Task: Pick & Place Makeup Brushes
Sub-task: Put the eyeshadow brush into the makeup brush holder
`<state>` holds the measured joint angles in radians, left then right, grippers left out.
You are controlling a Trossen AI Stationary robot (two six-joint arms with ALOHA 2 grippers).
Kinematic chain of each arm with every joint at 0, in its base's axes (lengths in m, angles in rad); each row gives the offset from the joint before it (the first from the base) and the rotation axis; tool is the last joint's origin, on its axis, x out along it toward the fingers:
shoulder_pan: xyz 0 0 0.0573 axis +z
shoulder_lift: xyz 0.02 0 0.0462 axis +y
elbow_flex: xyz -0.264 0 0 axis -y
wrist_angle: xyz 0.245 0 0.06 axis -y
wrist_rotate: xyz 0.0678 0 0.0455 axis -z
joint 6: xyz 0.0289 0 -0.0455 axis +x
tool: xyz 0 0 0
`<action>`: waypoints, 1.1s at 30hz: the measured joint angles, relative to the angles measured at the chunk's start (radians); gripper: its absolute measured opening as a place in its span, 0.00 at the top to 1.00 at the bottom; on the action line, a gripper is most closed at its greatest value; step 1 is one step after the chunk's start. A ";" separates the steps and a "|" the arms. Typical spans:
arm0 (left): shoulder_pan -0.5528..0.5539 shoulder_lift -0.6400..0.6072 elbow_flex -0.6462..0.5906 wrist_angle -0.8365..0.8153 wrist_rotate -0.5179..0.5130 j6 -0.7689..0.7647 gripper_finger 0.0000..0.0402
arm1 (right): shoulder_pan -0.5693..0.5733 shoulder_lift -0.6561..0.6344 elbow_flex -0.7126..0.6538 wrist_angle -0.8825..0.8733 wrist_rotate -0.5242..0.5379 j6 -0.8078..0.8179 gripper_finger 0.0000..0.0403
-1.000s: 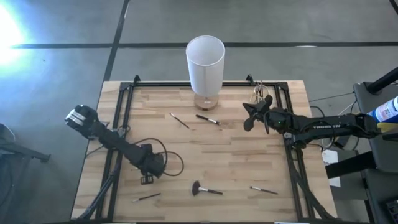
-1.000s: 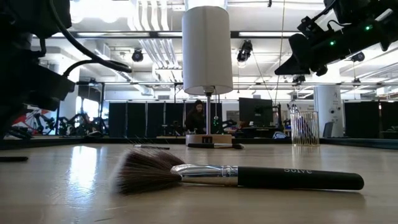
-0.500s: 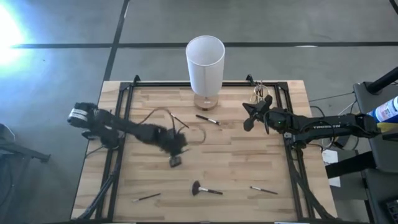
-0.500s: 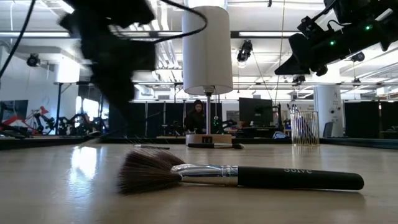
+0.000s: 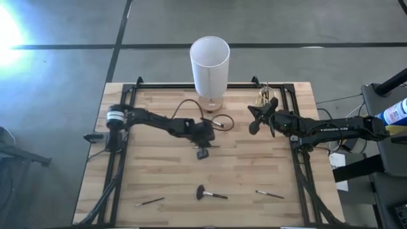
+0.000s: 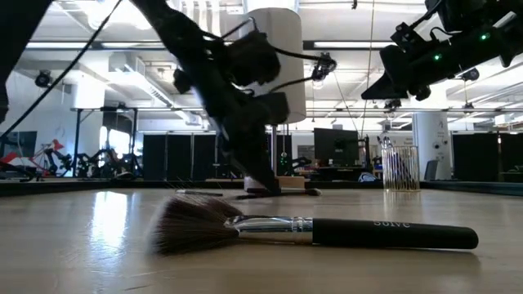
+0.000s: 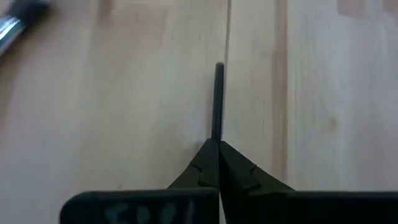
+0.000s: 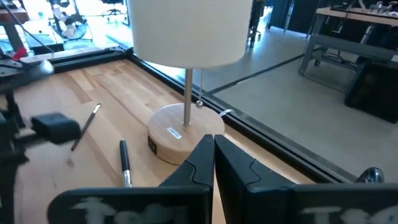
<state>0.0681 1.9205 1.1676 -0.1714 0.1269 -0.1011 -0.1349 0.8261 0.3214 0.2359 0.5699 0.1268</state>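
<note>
- Fluffy brush (image 6: 315, 232) lies flat on the table (image 5: 254, 172), well in front of the lamp (image 5: 210, 67): wide dark fan of bristles, silver ferrule, black handle w/ pale lettering. In high view it is at (image 5: 210, 193).
- Thin brush (image 5: 269, 194) lies front-right of the lamp, near the table's front edge: dark stick, small pale tip.
- Another thin brush (image 5: 150, 201) lies front-left of the lamp, also near the front edge.
- Short brush (image 8: 124, 163) w/ silver ferrule lies just beside the lamp's wooden base; a lighter thin one (image 8: 84, 127) lies a bit farther from the base.
- Clear holder (image 6: 400, 167) stands right of the lamp, w/ several thin sticks upright in it.
- Left gripper (image 5: 202, 151) is just in front of the lamp base, arm stretched across the table from the left side, low over the wood. Fingers closed; in the left wrist view a thin dark stick (image 7: 217, 99) runs out from their tips (image 7: 217, 144), so they pinch it.
- Right gripper (image 5: 254, 117) hovers right of the lamp, above the table, near the holder. Fingers closed, nothing btw them.
</note>
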 joint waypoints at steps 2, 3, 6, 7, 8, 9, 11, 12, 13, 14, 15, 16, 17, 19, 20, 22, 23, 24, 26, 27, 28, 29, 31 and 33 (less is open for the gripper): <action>0.000 0.035 0.038 -0.021 0.018 0.004 0.99 | 0.000 0.000 0.000 0.000 -0.017 0.000 0.98; 0.000 0.047 0.049 -0.030 0.019 0.004 0.99 | 0.000 0.000 0.000 0.000 -0.034 0.000 0.98; 0.000 0.049 0.062 -0.029 0.018 -0.004 1.00 | 0.000 0.000 0.000 0.000 -0.089 0.001 0.98; 0.000 0.045 0.059 -0.032 0.018 -0.005 0.99 | 0.000 0.000 0.000 0.000 -0.107 0.002 0.98; 0.000 0.038 0.057 -0.036 0.017 -0.005 0.98 | 0.000 0.000 0.000 0.000 -0.126 0.002 0.98; 0.000 0.024 0.054 -0.045 0.014 -0.005 0.97 | 0.000 0.000 0.000 0.000 -0.140 0.007 0.98; 0.000 -0.006 0.053 -0.083 0.010 -0.004 0.95 | 0.002 0.002 0.000 0.001 -0.168 0.036 0.98; -0.002 -0.026 0.048 -0.093 0.008 -0.002 0.94 | 0.004 0.003 0.000 0.000 -0.183 0.050 0.98; -0.005 -0.048 0.033 -0.095 0.005 -0.001 0.94 | 0.007 0.007 0.000 0.000 -0.208 0.061 0.98; -0.007 -0.073 0.010 -0.095 0.005 -0.001 0.93 | 0.010 0.013 0.000 0.003 -0.236 0.075 0.97; -0.012 -0.100 -0.021 -0.086 0.005 -0.006 0.93 | 0.014 0.020 0.000 0.002 -0.262 0.086 0.96; -0.017 -0.128 -0.056 -0.064 0.005 -0.012 0.93 | 0.021 0.029 0.000 0.000 -0.282 0.099 0.95; -0.023 -0.162 -0.097 -0.044 0.005 -0.015 0.94 | 0.030 0.040 0.000 0.001 -0.292 0.109 0.94; -0.039 -0.229 -0.187 -0.002 0.014 -0.037 0.96 | 0.047 0.061 0.000 0.000 -0.294 0.128 0.92; -0.050 -0.261 -0.232 0.022 0.027 -0.050 0.97 | 0.054 0.070 0.000 0.002 -0.293 0.133 0.90; -0.088 -0.316 -0.312 0.042 0.052 -0.088 0.99 | 0.066 0.090 0.000 0.013 -0.290 0.136 0.87; -0.115 -0.332 -0.341 0.040 0.043 -0.113 0.99 | 0.069 0.097 0.000 0.014 -0.287 0.136 0.86; -0.143 -0.348 -0.364 0.040 0.019 -0.143 1.00 | 0.072 0.104 0.000 0.015 -0.283 0.136 0.84; -0.207 -0.359 -0.396 0.033 -0.027 -0.197 0.99 | 0.074 0.119 0.000 0.031 -0.282 0.136 0.82; -0.241 -0.360 -0.405 0.033 -0.044 -0.219 0.98 | 0.074 0.124 0.000 0.034 -0.282 0.136 0.80; -0.274 -0.355 -0.410 0.035 -0.064 -0.243 0.96 | 0.074 0.128 0.000 0.034 -0.282 0.136 0.79; -0.306 -0.349 -0.411 0.040 -0.094 -0.263 0.95 | 0.074 0.135 0.003 0.033 -0.282 0.135 0.78; -0.359 -0.337 -0.408 0.044 -0.153 -0.293 0.91 | 0.074 0.141 0.009 0.030 -0.282 0.132 0.77; -0.393 -0.326 -0.397 0.060 -0.194 -0.325 0.87 | 0.074 0.143 0.017 0.031 -0.282 0.127 0.75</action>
<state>-0.3250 1.5950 0.7706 -0.1116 -0.0668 -0.4263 -0.0609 0.9691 0.3386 0.2671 0.2879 0.2539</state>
